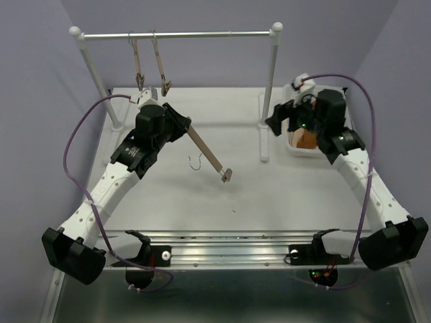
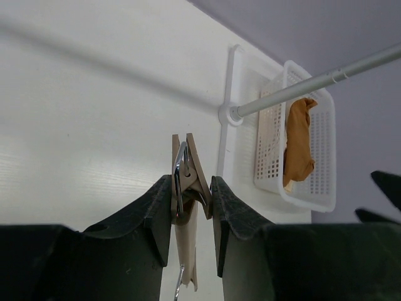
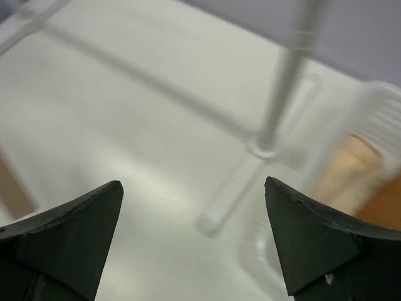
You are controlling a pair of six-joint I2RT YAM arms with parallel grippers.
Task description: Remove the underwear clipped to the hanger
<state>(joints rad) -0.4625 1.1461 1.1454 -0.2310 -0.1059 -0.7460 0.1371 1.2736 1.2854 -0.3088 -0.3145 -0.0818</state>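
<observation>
My left gripper (image 1: 182, 125) is shut on one end clip of the light-wood hanger (image 1: 209, 157), which is held up clear of the table with its wire hook beside it. In the left wrist view the fingers (image 2: 156, 216) pinch the wooden clip (image 2: 186, 164). No fabric hangs from this hanger. The rust-brown underwear (image 1: 306, 139) lies in a white basket (image 1: 297, 149) at the back right; it also shows in the left wrist view (image 2: 297, 141). My right gripper (image 1: 281, 119) is open and empty just left of the basket, and its wrist view (image 3: 193, 183) looks down at the table.
A white clothes rack (image 1: 182, 34) spans the back, with two more wooden hangers (image 1: 160, 67) on its rod. Its right post and foot (image 1: 265, 128) stand beside my right gripper. The rack foot (image 3: 235, 188) and the basket (image 3: 369, 157) show blurred in the right wrist view.
</observation>
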